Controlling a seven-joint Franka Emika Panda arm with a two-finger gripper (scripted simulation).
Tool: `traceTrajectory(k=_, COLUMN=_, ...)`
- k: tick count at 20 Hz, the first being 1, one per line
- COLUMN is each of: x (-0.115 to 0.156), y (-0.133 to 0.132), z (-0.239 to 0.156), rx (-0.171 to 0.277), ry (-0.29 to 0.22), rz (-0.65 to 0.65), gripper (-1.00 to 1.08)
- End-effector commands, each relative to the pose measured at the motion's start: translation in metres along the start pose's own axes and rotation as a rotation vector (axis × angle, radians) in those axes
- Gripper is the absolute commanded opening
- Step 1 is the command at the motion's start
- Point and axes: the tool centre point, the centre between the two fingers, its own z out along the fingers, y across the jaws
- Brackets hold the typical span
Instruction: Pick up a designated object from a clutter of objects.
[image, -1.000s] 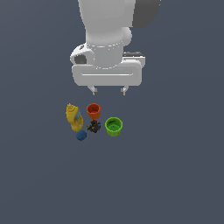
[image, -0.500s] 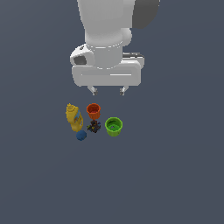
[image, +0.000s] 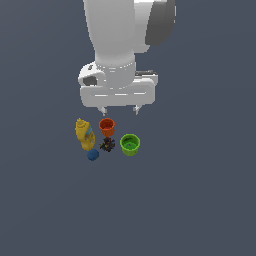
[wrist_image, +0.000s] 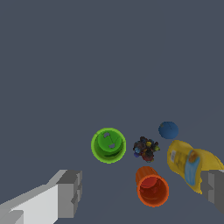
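Observation:
The dark spiky clump (image: 107, 145) lies on the grey floor in the middle of the clutter; it also shows in the wrist view (wrist_image: 145, 148). Around it stand the orange cup (image: 107, 126), the green cup (image: 130, 144), the blue ball (image: 93, 155) and the yellow bottle with a blue label (image: 84, 134). My gripper (image: 119, 110) hangs open and empty above the clutter, closest to the orange cup. In the wrist view its fingers (wrist_image: 70, 193) frame the orange cup (wrist_image: 152, 187), the green cup (wrist_image: 108, 145), the blue ball (wrist_image: 168, 130) and the bottle (wrist_image: 190, 165).
The items sit close together on a plain dark grey floor (image: 200, 190). The arm's white body (image: 120, 45) fills the upper middle of the exterior view.

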Motion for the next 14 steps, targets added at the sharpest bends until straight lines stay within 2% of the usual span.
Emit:
traceTrajectory(k=1, x=0.000, y=0.005, z=0.010, rx=-0.006, ry=-0.002, rz=-0.042, gripper=1.00)
traceTrajectory(k=14, x=-0.009, y=0.040, z=0.080, rx=-0.034, ry=-0.020, rz=-0.342, gripper=1.00)
